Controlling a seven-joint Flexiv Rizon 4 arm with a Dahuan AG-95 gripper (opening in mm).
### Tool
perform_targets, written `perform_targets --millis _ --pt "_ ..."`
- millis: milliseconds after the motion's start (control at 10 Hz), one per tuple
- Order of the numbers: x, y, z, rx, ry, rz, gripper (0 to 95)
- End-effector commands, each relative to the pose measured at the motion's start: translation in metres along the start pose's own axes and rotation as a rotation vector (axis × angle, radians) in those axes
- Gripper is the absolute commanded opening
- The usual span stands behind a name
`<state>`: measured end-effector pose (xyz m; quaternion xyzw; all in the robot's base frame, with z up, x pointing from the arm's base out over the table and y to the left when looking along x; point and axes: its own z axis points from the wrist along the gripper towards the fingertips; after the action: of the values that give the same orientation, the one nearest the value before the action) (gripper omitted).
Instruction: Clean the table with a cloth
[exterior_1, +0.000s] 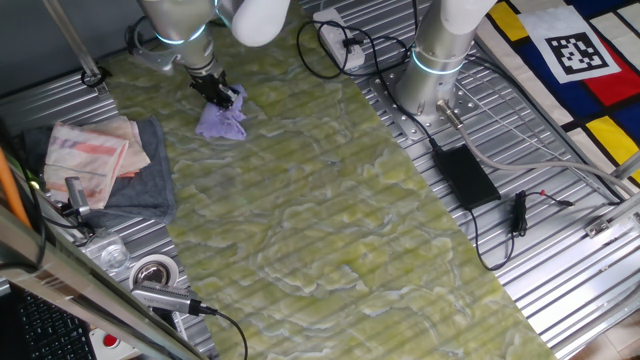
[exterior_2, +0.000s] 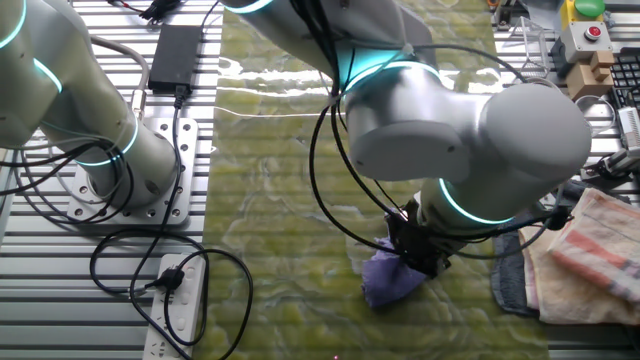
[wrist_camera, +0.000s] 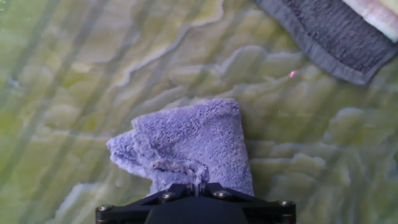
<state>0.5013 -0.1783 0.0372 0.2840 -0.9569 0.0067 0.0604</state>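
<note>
Here the black two-finger tool (exterior_1: 216, 91) is clenched on the crumpled purple fleece cloth (exterior_1: 221, 121), pressing it on the yellow-green marbled bench (exterior_1: 330, 220) near its ribbed metal edge. A folded grey towel (exterior_1: 140, 185) lies near; much open marbled surface spreads on the other side.

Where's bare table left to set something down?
The table is bare from the purple cloth under the pincer to its near end. Crowded: the folded towels and tape roll on one side, the black adapter and cables on the other.
</note>
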Motion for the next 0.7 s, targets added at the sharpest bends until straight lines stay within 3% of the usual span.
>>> perform_targets --millis 100,200,400,700 --pt "0.001 0.001 -0.001 0.028 -0.033 -0.136 0.0" --pt "0.001 0.001 -0.001 0.028 -0.032 -0.154 0.0" --pt "-0.007 -0.023 -0.007 0.037 -0.032 -0.216 0.0" --pt "-0.01 -0.053 -0.007 0.066 -0.056 -0.314 0.0"
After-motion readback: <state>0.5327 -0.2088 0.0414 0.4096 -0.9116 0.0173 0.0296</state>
